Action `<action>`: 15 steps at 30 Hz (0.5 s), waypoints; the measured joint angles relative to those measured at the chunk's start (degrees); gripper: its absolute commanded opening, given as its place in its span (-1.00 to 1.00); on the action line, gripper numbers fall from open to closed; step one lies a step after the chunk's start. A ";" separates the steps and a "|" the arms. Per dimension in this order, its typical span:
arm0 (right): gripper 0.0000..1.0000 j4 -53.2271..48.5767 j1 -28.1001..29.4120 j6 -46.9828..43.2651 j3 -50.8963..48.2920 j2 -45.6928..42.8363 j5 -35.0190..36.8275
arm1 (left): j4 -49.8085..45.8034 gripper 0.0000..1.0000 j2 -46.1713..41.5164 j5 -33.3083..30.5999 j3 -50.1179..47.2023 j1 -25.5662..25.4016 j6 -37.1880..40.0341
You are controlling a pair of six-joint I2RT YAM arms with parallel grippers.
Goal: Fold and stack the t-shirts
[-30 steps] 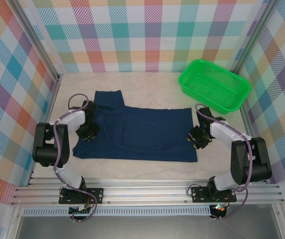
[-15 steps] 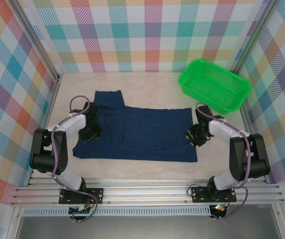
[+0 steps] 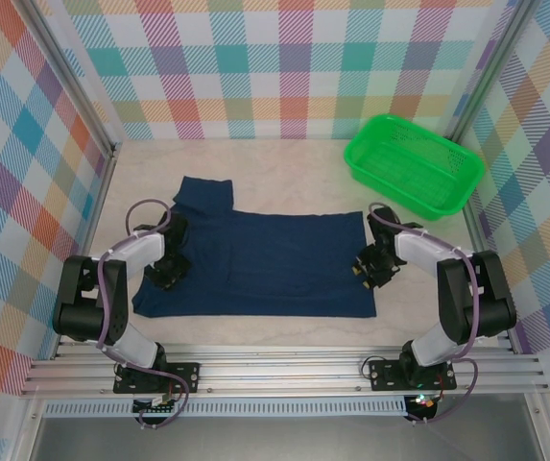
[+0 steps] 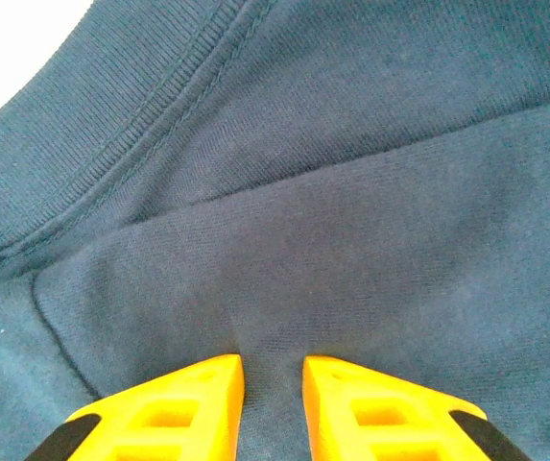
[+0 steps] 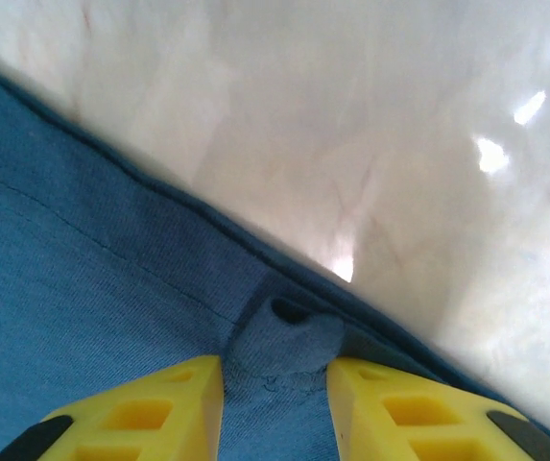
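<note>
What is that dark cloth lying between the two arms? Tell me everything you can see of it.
It is a dark navy t-shirt of soft knit cloth, spread flat and sideways on the pale table, with one short sleeve pointing to the far side. Up close, a ribbed, stitched band shows. The left gripper is part open on the cloth at its left end. The right gripper is part open over a small bunch at its right edge.
</note>
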 measured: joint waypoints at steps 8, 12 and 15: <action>-0.04 -6.03 2.71 -1.66 2.12 -3.93 5.14 | -7.30 -0.03 0.04 -3.06 8.24 0.92 1.99; -0.06 -3.69 2.32 -8.57 11.06 -3.78 8.74 | -5.99 0.05 0.74 -2.47 21.09 1.07 6.49; -0.11 1.27 1.90 -13.94 17.49 -0.17 9.86 | -2.49 0.07 4.72 -0.13 29.75 1.60 9.86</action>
